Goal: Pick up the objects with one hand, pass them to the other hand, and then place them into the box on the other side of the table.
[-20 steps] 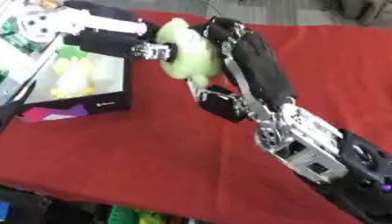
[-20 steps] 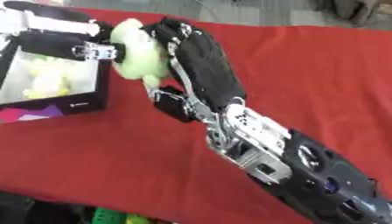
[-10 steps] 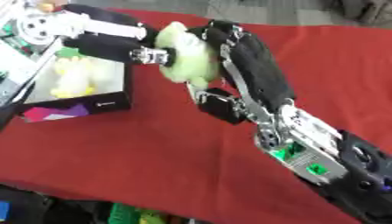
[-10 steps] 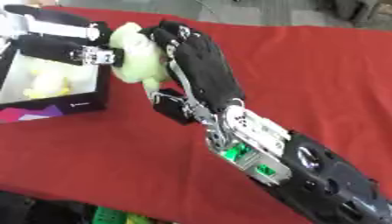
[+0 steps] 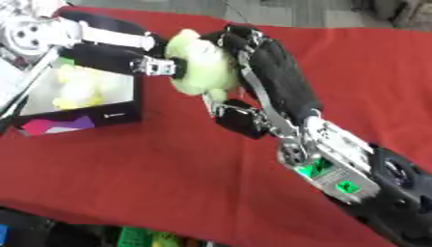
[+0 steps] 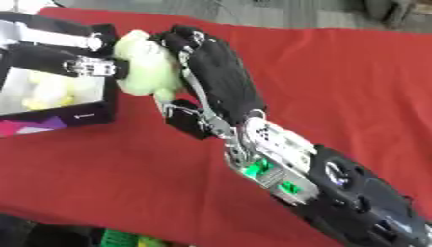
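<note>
A pale green plush toy [image 5: 201, 67] hangs in the air just right of the black box [image 5: 93, 117]. My right hand [image 5: 274, 77] reaches in from the lower right. Its fingers curl over the toy's top and its thumb [image 5: 240, 119] sits below. My left hand [image 5: 118, 60] comes from the upper left over the box, and its fingers [image 6: 93, 66] are open at the toy's left side. Inside the box lies a yellow plush [image 5: 80, 87].
The red cloth [image 5: 152, 173] covers the table, with bare room in front and to the right. Its near edge runs along the bottom, with green and blue items [image 5: 139, 237] below. The white parts at the far left beside the box are my left hand and wrist.
Almost nothing has moved. The green toy stays held in my right hand beside the box, sinking only slightly.
</note>
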{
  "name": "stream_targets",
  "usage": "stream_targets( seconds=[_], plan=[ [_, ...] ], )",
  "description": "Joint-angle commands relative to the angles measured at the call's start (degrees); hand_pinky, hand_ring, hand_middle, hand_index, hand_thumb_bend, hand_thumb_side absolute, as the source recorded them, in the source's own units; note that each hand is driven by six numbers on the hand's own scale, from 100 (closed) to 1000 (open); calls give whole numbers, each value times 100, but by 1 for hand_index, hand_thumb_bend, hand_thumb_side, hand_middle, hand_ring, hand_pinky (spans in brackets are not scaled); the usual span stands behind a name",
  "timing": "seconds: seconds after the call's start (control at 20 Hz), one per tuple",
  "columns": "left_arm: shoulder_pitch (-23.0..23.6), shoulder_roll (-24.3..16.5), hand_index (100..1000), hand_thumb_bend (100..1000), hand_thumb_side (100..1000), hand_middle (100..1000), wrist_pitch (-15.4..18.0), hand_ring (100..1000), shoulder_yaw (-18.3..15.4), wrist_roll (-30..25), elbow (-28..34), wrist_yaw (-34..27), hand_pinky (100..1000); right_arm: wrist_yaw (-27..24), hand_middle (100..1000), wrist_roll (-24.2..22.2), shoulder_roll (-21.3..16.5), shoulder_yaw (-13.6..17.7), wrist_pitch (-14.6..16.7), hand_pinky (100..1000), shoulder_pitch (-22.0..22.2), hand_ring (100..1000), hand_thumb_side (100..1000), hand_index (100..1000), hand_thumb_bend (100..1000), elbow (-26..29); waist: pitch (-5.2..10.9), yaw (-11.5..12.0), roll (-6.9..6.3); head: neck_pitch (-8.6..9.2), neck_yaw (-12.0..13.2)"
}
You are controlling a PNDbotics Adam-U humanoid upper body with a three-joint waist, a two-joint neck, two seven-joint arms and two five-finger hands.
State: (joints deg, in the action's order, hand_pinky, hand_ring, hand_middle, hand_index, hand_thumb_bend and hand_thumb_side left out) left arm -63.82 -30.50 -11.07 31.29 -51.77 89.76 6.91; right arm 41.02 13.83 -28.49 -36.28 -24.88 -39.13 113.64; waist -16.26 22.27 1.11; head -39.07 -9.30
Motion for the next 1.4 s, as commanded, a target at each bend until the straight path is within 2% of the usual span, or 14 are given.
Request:
stream_targets(
  seconds=[0.05,0.85,1.4],
  plan=[
    [-68,-97,945,724,1000,838,2,982,9,-19,199,-132,1000,-20,456,-14,-76,56,24,683,-96,481,100,532,100,95,119,-4,-40,101,-29],
    [34,-171,943,826,1000,838,156,982,94,-19,424,-610,1000,-72,462,-80,-95,21,-59,675,-51,474,100,529,100,95,99,-2,-24,104,-62],
    [108,-254,942,881,1000,839,129,980,128,-19,750,-1049,1000,-139,464,-119,-146,37,-115,674,-34,474,100,529,100,95,102,-6,-16,149,-66]
  ],
)
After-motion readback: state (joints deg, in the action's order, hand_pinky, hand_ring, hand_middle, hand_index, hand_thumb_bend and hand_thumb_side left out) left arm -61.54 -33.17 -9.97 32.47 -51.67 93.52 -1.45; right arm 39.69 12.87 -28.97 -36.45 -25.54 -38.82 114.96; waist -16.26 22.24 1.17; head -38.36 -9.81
